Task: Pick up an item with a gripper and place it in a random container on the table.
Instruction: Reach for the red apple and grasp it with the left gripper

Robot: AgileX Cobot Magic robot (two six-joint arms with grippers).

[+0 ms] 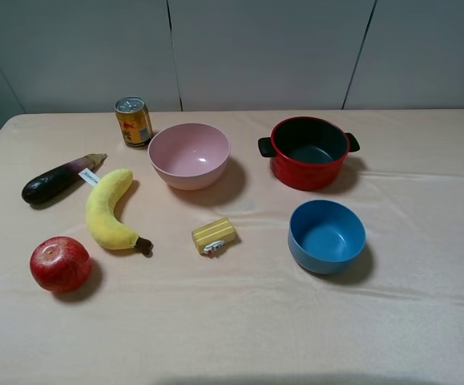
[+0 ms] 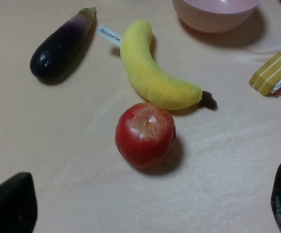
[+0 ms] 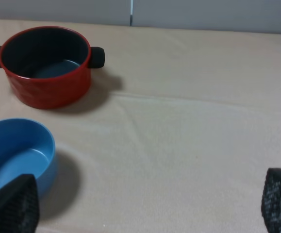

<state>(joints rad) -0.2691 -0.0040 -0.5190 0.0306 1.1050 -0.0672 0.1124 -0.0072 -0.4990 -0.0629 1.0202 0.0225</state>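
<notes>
Red apple (image 1: 59, 263) sits near the table's (image 1: 215, 329) near-left corner, centred ahead of your left gripper (image 2: 147, 206), jaws wide and empty; that arm is nearer. The pot (image 1: 309, 152) stands by the far edge, right of centre.

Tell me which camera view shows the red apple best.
The left wrist view: the apple sits close and central, with nothing in front of it, and its stem dimple and speckled top are clear. The exterior high view shows it whole but small, near the plush banana. The right wrist view does not show it.
</notes>
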